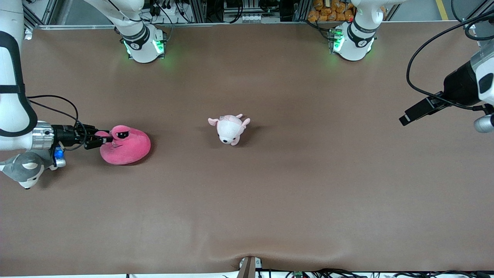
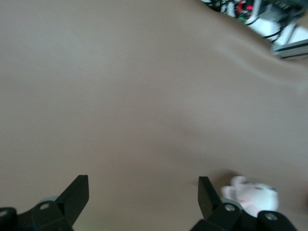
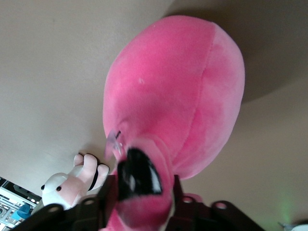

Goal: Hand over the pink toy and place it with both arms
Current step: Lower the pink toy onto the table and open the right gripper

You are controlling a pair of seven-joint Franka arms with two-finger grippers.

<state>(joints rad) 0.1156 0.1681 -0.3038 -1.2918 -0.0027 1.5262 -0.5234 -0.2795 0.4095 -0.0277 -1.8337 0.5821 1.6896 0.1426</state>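
The pink toy (image 1: 129, 148) lies on the brown table toward the right arm's end, one dark half-lidded eye facing up. My right gripper (image 1: 106, 140) is low at the toy's eye end, its fingers parted on either side of an eye stalk. In the right wrist view the toy (image 3: 178, 101) fills most of the picture. There the stalk fills the gap of the right gripper (image 3: 139, 192) without being pinched. My left gripper (image 1: 405, 117) waits over the left arm's end of the table. The left wrist view shows that gripper (image 2: 143, 185) open and empty.
A small pale pink-and-white plush (image 1: 229, 129) lies near the table's middle, also visible as the plush (image 2: 252, 195) in the left wrist view and the plush (image 3: 67, 185) in the right. A grey-and-white husky plush (image 1: 25, 170) lies under the right arm's wrist.
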